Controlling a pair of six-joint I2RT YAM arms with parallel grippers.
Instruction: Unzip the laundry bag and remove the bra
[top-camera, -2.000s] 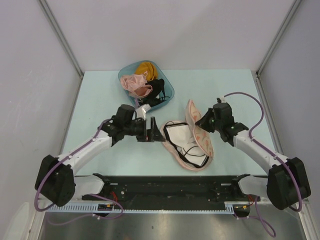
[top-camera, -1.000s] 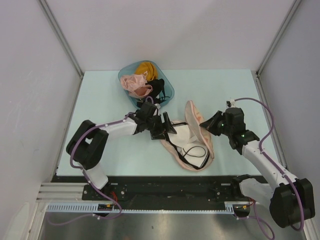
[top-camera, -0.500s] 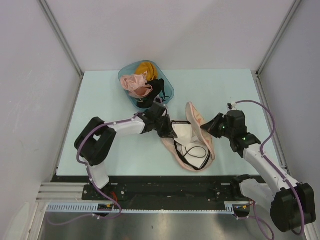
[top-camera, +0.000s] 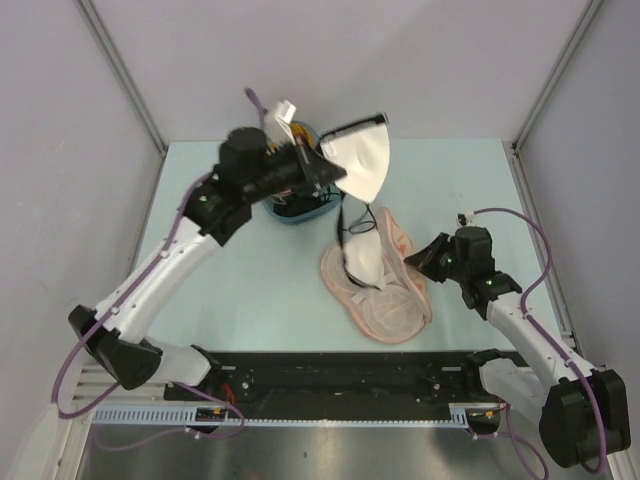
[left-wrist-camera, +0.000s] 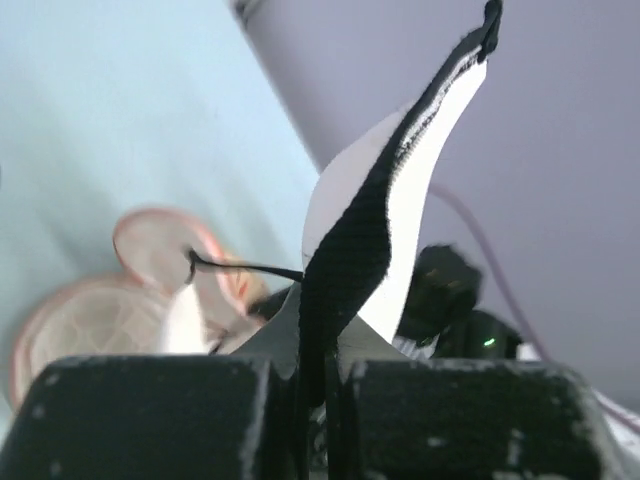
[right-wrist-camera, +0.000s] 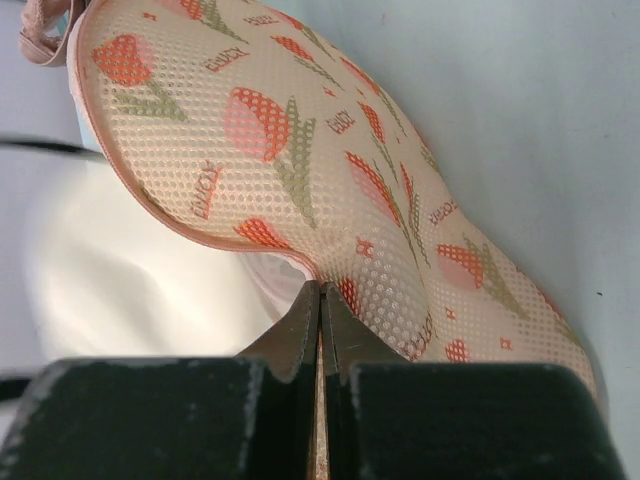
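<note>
The laundry bag lies unzipped at centre right, its tulip-patterned flap standing up. My right gripper is shut on that flap's pink rim. The bra, white with black edging, is stretched upward: one cup hangs high in the air over the table's back part, while the other cup still rests in the bag's mouth. My left gripper is shut on the raised cup's black-trimmed edge, with the fabric pinched between the closed jaws.
A teal plastic tub with other garments sits at the back, mostly covered by my raised left arm. Grey walls with metal posts close off the back and both sides. The right arm shows behind the bra in the left wrist view.
My left gripper closed on the bra inside the bag, then rose and swung back toward the tub, pulling one cup out. The right gripper kept hold of the flap.
</note>
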